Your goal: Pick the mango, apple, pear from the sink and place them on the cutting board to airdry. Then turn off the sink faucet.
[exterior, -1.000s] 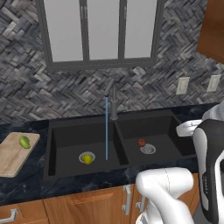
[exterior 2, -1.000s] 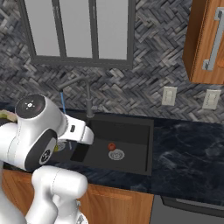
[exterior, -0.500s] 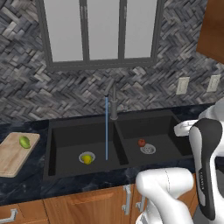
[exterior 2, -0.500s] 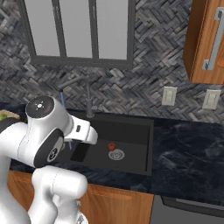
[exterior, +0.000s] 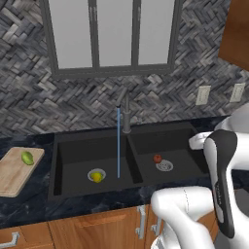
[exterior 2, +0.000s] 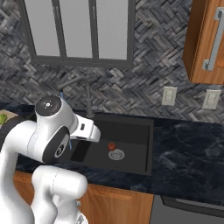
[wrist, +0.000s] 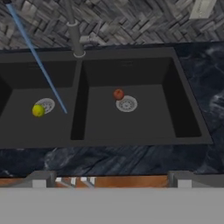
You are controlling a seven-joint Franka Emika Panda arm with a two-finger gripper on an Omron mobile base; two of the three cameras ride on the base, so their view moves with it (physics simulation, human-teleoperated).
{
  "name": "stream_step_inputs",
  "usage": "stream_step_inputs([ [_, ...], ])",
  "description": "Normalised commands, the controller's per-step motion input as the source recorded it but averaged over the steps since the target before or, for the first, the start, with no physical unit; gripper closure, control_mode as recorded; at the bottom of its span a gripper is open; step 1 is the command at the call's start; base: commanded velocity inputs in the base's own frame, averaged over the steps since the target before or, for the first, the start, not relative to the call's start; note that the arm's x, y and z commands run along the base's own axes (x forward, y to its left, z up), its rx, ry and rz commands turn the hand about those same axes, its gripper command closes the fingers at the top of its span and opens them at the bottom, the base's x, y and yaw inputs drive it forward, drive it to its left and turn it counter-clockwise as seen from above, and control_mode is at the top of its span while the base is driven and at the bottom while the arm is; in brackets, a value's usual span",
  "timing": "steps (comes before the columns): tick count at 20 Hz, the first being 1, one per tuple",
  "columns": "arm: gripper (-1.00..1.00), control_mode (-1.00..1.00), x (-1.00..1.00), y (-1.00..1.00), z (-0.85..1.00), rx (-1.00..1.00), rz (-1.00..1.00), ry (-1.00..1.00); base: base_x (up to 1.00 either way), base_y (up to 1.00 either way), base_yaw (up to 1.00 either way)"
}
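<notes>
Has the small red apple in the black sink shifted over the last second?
No. The small red apple sits just up-left of the round silver drain in the right basin of the black sink, as before.

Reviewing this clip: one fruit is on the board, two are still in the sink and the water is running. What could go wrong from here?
The small round red apple rests right beside the silver drain in the right basin of the matte black sink; being round, it may roll away from closing fingers. The yellow-green round fruit lies on the left basin's drain near the blue water stream, so reaching for it may pass through running water. The slender dark grey faucet stands between the basins, a possible collision point.
</notes>
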Motion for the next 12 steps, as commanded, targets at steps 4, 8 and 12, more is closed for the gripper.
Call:
stream_step_inputs([
  [4,-1.0,-1.0,0.29,-0.01,-0.32,0.02,0.0,0.0,0.0,0.0,0.0],
  [8,-1.0,-1.0,0.34,0.0,-0.36,0.02,0.0,0.0,0.0,0.0,0.0],
  [12,-1.0,-1.0,0.33,-0.01,-0.31,0.0,0.0,0.0,0.0,0.0,0.0],
])
